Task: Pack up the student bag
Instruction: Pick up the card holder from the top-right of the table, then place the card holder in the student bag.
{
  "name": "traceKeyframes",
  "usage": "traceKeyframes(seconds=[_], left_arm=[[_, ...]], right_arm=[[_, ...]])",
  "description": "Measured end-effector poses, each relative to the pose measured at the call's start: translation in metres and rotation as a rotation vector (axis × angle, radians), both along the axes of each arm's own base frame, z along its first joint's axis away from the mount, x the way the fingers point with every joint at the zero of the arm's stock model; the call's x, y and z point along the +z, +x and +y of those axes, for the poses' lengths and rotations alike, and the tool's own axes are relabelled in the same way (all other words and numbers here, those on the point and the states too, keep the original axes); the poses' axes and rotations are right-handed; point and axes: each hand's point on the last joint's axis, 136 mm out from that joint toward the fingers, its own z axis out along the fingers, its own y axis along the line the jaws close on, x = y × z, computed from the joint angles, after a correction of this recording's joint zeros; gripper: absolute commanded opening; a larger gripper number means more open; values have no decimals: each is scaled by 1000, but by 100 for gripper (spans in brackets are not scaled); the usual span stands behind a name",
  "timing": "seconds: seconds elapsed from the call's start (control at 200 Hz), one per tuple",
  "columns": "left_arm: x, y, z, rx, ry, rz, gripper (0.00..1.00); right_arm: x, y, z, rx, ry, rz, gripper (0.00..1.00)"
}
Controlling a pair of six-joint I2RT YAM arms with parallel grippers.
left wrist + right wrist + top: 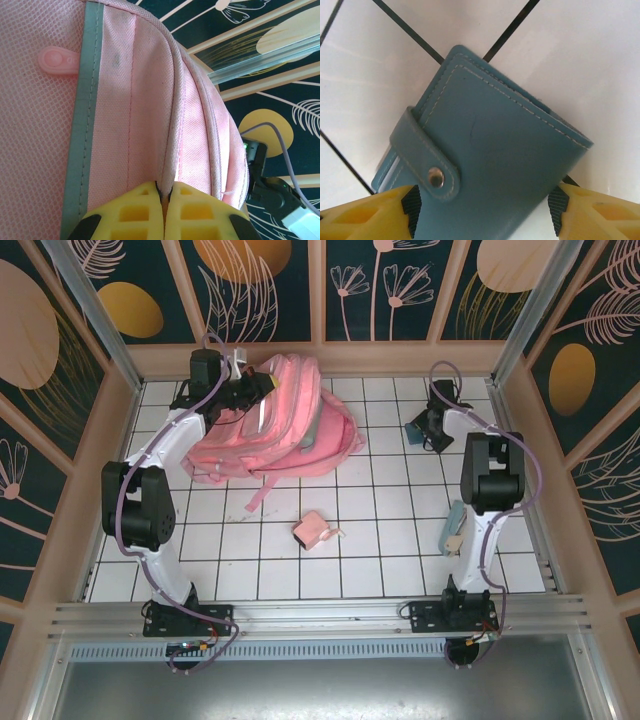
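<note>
1. Across the top view, a white tiled table (400, 560) with dark grid lines fills the floor of a boxed cell.
2. Wooden posts frame the wall panels (400, 290), which are dark teal with pale leaf and flower drawings and orange ovals.
3. At 6 o'clock an aluminium rail (320, 612) runs along the table's near edge, with both arm bases bolted to it.
4. Toward 11 o'clock the student bag (285, 425) lies slumped on the tiles close to the far wall, one strap trailing toward 6 o'clock.
5. The left gripper (268, 388) sits at the bag's 10 o'clock edge.
6. In the left wrist view, the left gripper (163, 187) has its yellow jaws pressed together on a ridge of the student bag's (145, 100) pink fabric, beside a grey trim band (87, 100) and a mesh panel with a pink zipper pull (57, 60).
7. At 2 o'clock a blue wallet (413, 429) rests on the tiles under the right gripper (425, 430).
8. In the right wrist view, the right gripper (485, 210) has its jaws wide, one at each side of the blue wallet (500, 150), which is snapped closed; it is unclear whether they press it.
9. Near the centre lies a small pink pouch (313, 532), well apart from the bag.
10. At 4 o'clock a pale teal item (455, 525) lies just beside the right arm, partly hidden.
</note>
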Motion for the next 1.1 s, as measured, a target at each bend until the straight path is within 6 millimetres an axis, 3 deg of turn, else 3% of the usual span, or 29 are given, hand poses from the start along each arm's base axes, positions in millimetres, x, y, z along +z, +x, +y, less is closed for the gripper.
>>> traceKeyframes(seconds=[0.105, 0.4, 0.58, 0.876, 0.976, 1.101], left_arm=[[0, 0, 0, 0, 0, 0, 0], [0, 0, 0, 0, 0, 0, 0], [0, 0, 0, 0, 1, 0, 0], [-1, -1, 0, -6, 13, -6, 0], [-1, -1, 0, -8, 18, -4, 0], [2, -1, 1, -8, 25, -7, 0]], right_arm=[[-3, 4, 0, -7, 4, 21, 62], [-3, 17, 3, -11, 18, 6, 23], [11, 17, 3, -5, 18, -31, 0], [34, -5, 14, 43, 29, -53, 0], [55, -12, 30, 103, 58, -101, 0], [96, -14, 67, 222, 105, -210, 0]])
